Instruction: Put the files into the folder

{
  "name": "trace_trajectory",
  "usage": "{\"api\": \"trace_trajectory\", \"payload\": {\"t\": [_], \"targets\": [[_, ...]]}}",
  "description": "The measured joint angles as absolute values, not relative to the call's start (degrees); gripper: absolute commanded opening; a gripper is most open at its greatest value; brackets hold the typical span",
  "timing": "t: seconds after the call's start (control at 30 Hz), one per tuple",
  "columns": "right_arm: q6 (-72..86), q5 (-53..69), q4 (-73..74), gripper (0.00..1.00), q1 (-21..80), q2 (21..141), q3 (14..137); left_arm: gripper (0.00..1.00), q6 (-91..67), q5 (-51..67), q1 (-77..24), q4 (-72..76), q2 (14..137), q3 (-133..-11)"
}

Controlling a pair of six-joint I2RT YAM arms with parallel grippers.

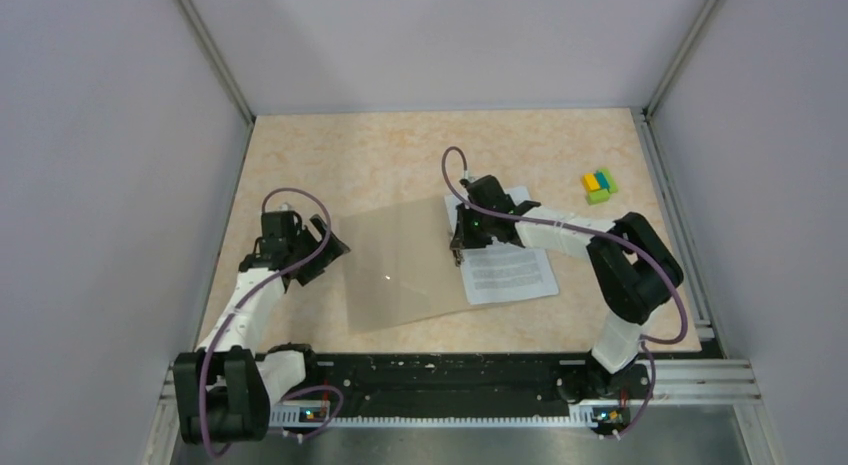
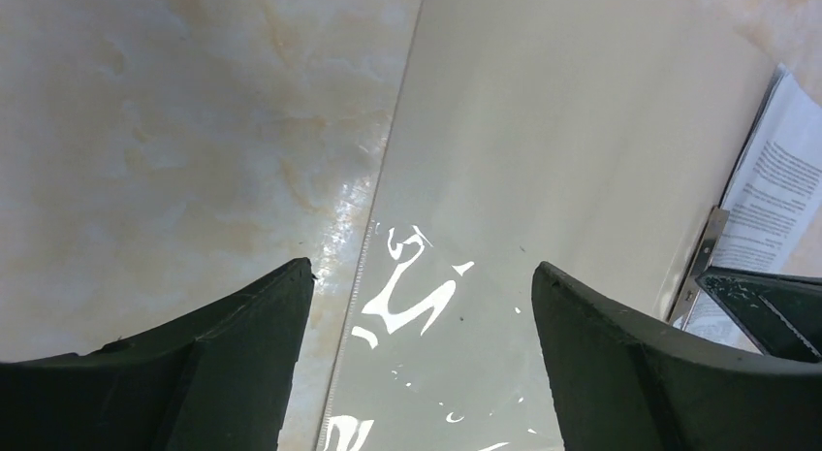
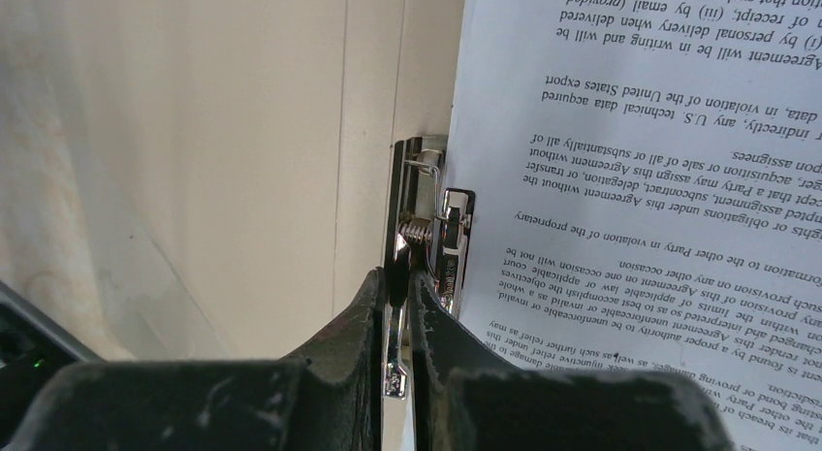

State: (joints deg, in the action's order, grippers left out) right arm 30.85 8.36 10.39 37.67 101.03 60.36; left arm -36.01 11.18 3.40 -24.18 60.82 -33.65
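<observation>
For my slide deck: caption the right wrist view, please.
Right end effector pinching the metal clip of the folder, printed files alongside.

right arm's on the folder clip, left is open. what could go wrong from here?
1. The right gripper pinches only a thin lever of the metal clip, so it could slip off under load.
2. The left gripper stands open over the left edge of the folder and holds nothing, so the folder may slide if the clip is pulled.
3. The files lie loose right beside the clip and could be nudged askew.
</observation>
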Motion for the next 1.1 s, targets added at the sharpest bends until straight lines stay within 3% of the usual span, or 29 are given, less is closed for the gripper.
{"api": "trace_trajectory", "payload": {"t": [0.17, 0.8, 1.1], "targets": [[31.16, 11.09, 10.92, 0.0, 36.21, 97.6, 60.36, 0.99, -36.23, 16.08, 3.7, -21.3, 62.19, -32.64], [32.23, 13.47, 10.81, 0.0, 33.58, 93.58, 59.37, 0.99, -44.93, 36.73, 3.79, -8.54, 60.9, -31.88], [38.35, 9.28, 4.25, 0.0, 38.22, 100.77, 58.76, 0.99, -48.38, 41.08, 0.71, -7.68, 58.61, -37.08]]}}
